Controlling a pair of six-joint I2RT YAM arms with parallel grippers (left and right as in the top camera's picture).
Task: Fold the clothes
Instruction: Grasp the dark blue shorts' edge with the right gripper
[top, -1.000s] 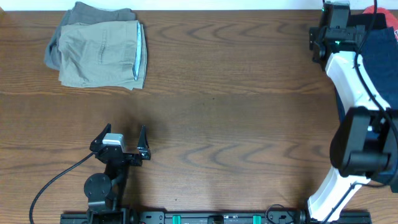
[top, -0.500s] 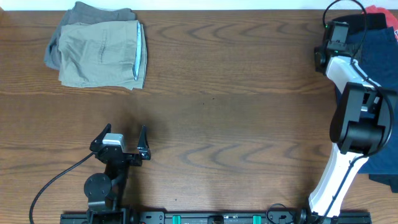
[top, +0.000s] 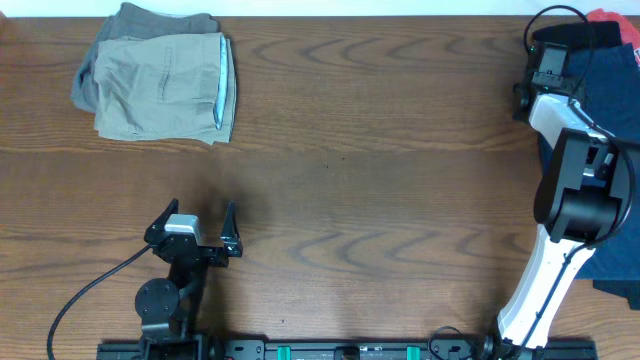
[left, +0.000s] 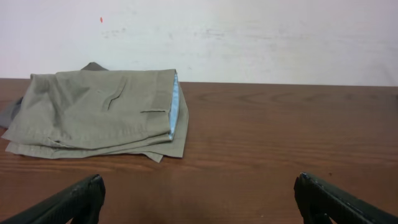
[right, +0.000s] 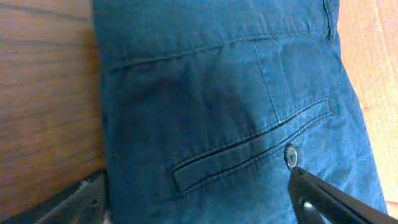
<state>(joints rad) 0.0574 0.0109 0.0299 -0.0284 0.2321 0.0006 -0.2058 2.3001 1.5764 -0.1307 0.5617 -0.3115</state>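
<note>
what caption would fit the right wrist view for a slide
Right gripper open over dark navy shorts, back pocket and button facing up.

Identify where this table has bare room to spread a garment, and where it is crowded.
The widest bare wood is the table's middle, between the khaki shorts at the far left and the right arm. A smaller patch lies between those shorts and the left gripper. The right edge is crowded: navy shorts, red cloth, and the arm.
</note>
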